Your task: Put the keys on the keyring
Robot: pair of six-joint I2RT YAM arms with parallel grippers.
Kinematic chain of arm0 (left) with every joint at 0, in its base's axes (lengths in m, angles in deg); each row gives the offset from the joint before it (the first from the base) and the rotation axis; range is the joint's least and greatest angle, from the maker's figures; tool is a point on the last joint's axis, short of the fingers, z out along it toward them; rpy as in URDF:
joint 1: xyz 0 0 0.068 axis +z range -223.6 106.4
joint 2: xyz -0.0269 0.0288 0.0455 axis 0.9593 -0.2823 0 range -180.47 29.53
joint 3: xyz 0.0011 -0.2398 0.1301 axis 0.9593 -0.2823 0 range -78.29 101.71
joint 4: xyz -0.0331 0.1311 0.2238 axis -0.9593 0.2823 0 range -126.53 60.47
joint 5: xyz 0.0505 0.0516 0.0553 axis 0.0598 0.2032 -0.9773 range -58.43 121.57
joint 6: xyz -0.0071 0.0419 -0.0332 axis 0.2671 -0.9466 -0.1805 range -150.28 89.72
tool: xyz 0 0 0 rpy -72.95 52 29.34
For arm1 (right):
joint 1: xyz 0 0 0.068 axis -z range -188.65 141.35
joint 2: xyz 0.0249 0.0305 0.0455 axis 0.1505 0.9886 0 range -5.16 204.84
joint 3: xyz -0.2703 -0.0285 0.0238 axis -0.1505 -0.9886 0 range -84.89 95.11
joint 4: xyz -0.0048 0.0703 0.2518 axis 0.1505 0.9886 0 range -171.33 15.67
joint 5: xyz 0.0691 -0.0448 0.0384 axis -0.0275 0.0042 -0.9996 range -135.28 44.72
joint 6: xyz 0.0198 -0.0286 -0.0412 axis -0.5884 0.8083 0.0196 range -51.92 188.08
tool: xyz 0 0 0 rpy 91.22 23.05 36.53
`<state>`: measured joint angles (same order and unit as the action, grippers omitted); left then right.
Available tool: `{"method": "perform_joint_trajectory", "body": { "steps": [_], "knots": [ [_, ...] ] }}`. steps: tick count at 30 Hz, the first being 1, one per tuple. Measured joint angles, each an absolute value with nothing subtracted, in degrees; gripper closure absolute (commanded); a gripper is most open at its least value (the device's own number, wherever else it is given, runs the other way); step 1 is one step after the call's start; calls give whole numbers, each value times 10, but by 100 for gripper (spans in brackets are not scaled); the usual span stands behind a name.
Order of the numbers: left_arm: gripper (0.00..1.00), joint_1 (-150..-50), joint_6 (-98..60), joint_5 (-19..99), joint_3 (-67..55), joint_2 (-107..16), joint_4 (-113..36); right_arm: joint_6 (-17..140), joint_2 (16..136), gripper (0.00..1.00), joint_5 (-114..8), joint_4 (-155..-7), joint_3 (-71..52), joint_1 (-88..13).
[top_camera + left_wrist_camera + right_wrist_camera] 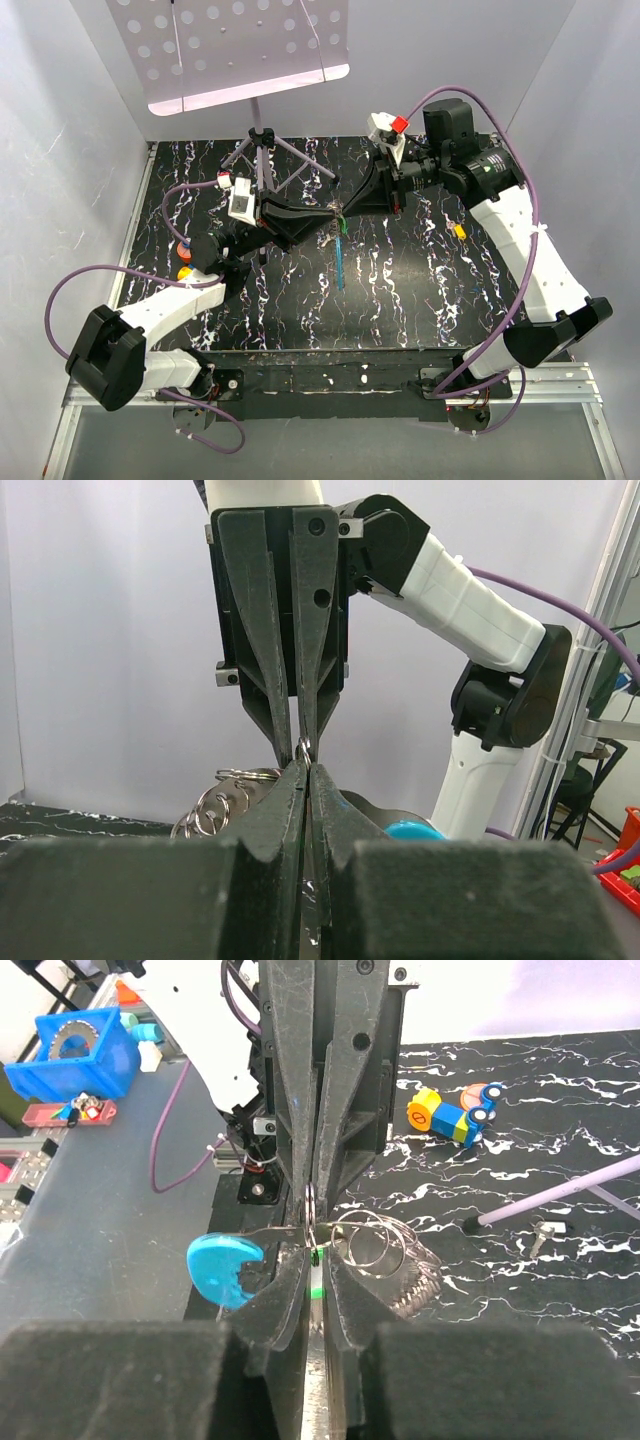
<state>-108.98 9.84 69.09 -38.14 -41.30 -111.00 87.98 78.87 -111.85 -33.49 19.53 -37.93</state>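
Keyring (303,748) hangs above counter (400,290) ctr, pinched by L fingers (283,810) pressed together, loop presented outward. R fingers (287,1300) nip green-headed key (316,1282) tip-to-tip opposite, prob. aligned for threading.

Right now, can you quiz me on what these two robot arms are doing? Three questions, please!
1. True or false: the left gripper and the right gripper are far apart.
2. The tag by the keyring is: A red, B blue, C yellow.
3. Fill in: the key between the right gripper's fingers shows the colour ___.
Key: 1 false, they meet tip to tip. 2 B. 3 green.
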Motion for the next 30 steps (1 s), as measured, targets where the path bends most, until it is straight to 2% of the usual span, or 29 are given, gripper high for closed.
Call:
{"method": "perform_joint_trajectory", "body": {
  "steps": [2, 4, 20, 22, 25, 30],
  "knots": [
    [100, -1090, 98, 691, -381, -412, -1112, 877, 788, 95, -1119, -335, 194, -379],
    [100, -1090, 98, 691, -381, -411, -1112, 875, 788, 99, -1119, -335, 194, -380],
    [100, -1090, 89, 700, -381, -401, -1111, 771, 778, 99, -1157, -401, 131, -380],
    [100, -1090, 89, 701, -381, -401, -1111, 746, 778, 84, -1165, -418, 120, -380],
    [100, -1090, 89, 701, -381, -401, -1112, 718, 778, 69, -1172, -434, 116, -380],
    [100, -1090, 88, 701, -381, -399, -1113, 717, 778, 60, -1180, -438, 122, -376]
  ]
}}
